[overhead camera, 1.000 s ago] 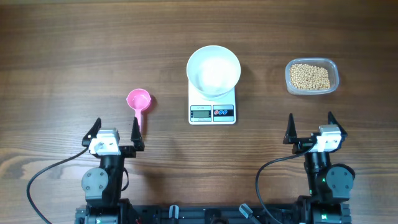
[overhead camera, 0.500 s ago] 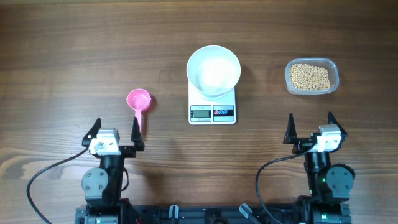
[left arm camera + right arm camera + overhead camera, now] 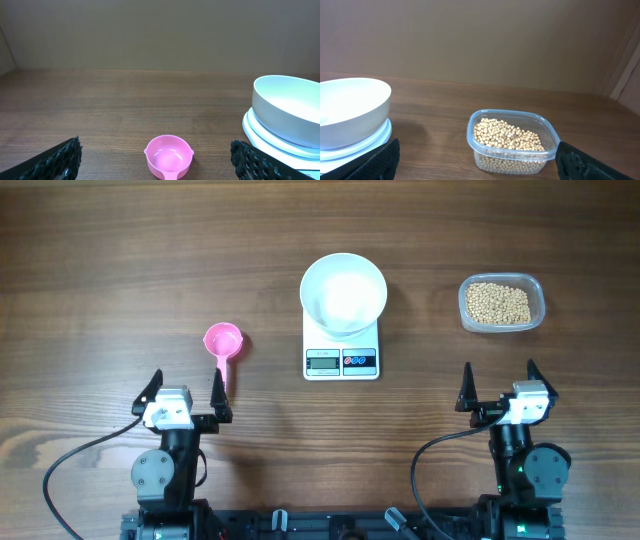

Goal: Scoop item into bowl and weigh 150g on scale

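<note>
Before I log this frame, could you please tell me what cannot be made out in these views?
Scale display: overhead view, digits too small to read.
Pink scoop: left wrist view, handle cut off by the bottom edge.
Bowl: right wrist view, cut off by the left edge.

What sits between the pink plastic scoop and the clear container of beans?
The white digital scale carrying the white round bowl, clearest in the overhead view.
</note>
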